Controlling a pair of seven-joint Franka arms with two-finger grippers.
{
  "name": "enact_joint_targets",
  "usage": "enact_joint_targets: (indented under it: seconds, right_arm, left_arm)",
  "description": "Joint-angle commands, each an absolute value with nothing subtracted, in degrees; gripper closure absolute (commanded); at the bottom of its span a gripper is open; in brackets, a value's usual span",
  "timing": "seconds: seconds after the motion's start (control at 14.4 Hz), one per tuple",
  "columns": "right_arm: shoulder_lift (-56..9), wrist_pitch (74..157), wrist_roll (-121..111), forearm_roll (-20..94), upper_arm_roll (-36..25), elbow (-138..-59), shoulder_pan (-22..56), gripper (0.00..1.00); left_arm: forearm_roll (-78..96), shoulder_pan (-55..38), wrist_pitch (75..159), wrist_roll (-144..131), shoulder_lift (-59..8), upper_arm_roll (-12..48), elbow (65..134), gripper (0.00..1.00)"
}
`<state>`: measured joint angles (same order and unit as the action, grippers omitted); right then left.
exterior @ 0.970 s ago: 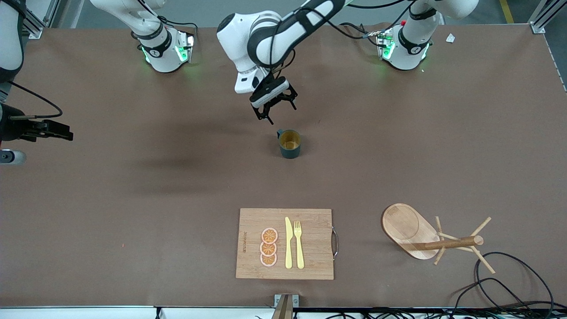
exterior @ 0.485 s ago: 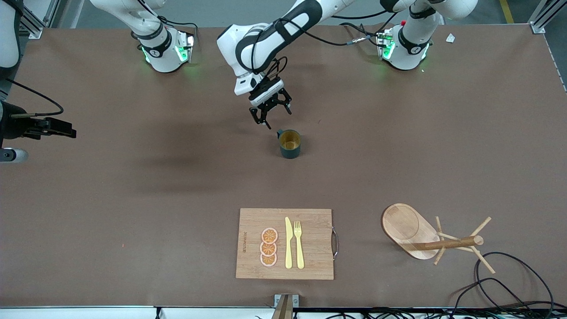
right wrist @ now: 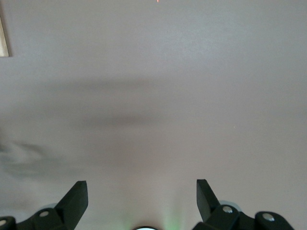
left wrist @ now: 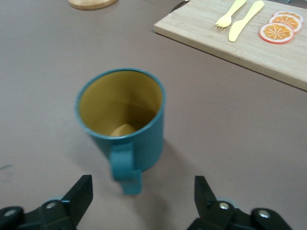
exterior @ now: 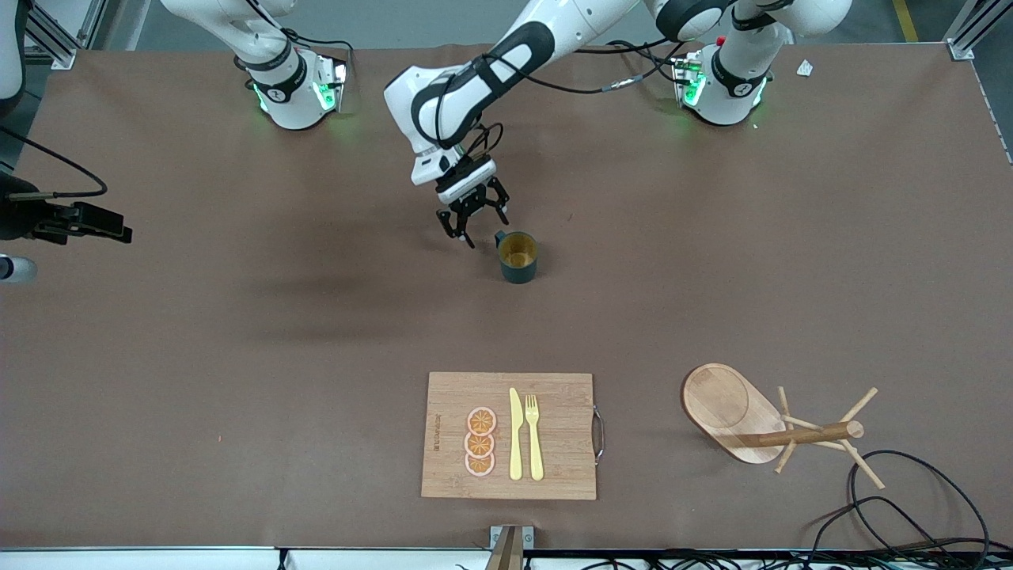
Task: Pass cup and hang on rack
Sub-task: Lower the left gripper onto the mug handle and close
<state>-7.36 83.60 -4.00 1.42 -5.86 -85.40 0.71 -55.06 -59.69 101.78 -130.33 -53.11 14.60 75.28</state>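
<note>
The dark teal cup stands upright on the brown table, its yellowish inside showing. In the left wrist view the cup fills the middle, its handle pointing toward my gripper. My left gripper is open and empty, low beside the cup on its handle side; the handle lies just ahead of the gap between the fingers. My right gripper is open and empty, waiting over bare table at the right arm's end. The wooden rack stands nearer the front camera, toward the left arm's end.
A wooden cutting board with a yellow knife, fork and orange slices lies nearer the front camera than the cup; it also shows in the left wrist view. Black cables loop by the rack at the table's front edge.
My left gripper has come down and moved closer to the cup's handle side, still open. The cup has not moved. The right gripper has barely shifted.
</note>
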Motion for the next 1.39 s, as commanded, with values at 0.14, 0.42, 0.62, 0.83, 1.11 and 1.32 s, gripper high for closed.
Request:
enact_joint_targets:
  seconds: [0.14,0.42,0.62,0.83,1.11,1.32]
  right_arm:
    - [0.3,83.7,-1.5,1.8,-5.5,-92.0,1.4,0.0]
    - [4.2,83.5,-1.5,1.8,-5.6,-95.1,1.1,0.0]
    - [6.0,83.1,-1.5,1.8,-5.8,-95.0,1.1,0.0]
    - [7.2,83.5,-1.8,1.8,-5.7,-94.7,1.1,0.0]
    - [6.9,81.9,-1.9,1.8,-5.8,-94.6,1.1,0.0]
    - [6.9,80.8,-1.9,1.8,-5.8,-94.7,1.1,0.0]
  left_arm:
    - [-56.1,-61.0,102.1,-130.1,-55.6,12.7,73.2,0.22]
    - [-55.7,-60.9,101.5,-129.9,-55.5,12.7,73.5,0.48]
    - [-55.4,-60.7,99.5,-129.8,-55.4,12.7,73.7,0.77]
    - [-54.0,-60.6,98.9,-127.0,-54.7,12.7,73.7,0.99]
    - [-52.2,-57.5,98.9,-122.7,-50.9,13.0,73.3,1.0]
    - [-48.8,-52.6,99.2,-116.1,-46.9,13.8,73.0,1.0]
